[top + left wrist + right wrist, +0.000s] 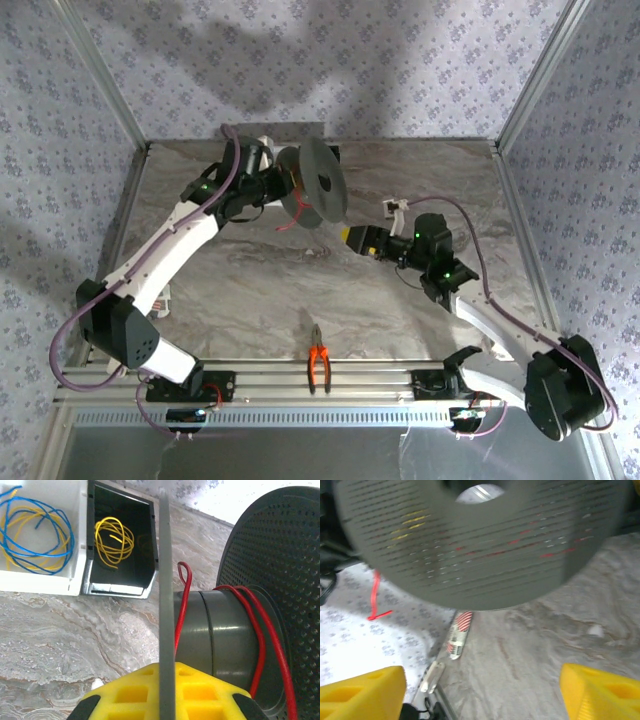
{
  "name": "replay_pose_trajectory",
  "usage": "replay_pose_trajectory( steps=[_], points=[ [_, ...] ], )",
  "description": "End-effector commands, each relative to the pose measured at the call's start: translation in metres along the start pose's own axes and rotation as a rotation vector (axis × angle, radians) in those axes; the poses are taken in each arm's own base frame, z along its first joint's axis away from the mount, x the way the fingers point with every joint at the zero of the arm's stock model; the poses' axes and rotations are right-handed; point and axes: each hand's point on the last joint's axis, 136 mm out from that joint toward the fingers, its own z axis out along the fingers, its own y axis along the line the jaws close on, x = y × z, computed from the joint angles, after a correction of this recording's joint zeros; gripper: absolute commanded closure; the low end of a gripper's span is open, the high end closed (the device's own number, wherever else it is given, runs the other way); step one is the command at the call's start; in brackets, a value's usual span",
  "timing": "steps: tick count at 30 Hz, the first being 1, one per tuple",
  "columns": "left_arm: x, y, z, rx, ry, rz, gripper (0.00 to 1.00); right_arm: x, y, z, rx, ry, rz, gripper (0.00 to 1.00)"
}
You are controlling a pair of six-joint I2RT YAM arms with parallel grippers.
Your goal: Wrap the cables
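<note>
yellow-padded left gripper [164, 692] is clamped on the spool [318, 180] rim at 12 o'clock on the bench [250, 290], steadying it for winding. red wire [258, 630] loops the hub, tail dangling. right gripper [480, 690], 5 o'clock from it, gapes wide, empty.

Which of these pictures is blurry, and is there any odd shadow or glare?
Right wrist view: the black perforated round spool is smeared and blurry. Left wrist view: crisp, the thin red wire looks sharp. Top external view: broad soft shadows fall on the patterned wall.
</note>
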Motion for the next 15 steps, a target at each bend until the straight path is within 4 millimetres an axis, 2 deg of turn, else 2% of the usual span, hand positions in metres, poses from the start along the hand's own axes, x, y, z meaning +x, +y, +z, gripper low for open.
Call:
replay_pose_trajectory(
  steps=[1,7,12,15],
  points=[
    [-0.042,-0.022,-0.027,-0.007,-0.233,-0.074,1.00,-0.020,0.034,0.006,-0.049,-0.085,-0.062,0.14],
    [-0.041,-0.027,-0.026,-0.091,-0.296,-0.074,1.00,-0.031,0.049,0.032,-0.039,-0.122,-0.038,0.17],
    [-0.038,-0.029,-0.021,-0.118,-0.306,-0.067,1.00,-0.025,0.060,0.058,-0.047,-0.084,-0.042,0.22],
    [-0.038,-0.028,-0.020,-0.135,-0.317,-0.064,1.00,-0.024,0.065,0.068,-0.045,-0.083,-0.047,0.24]
  ],
)
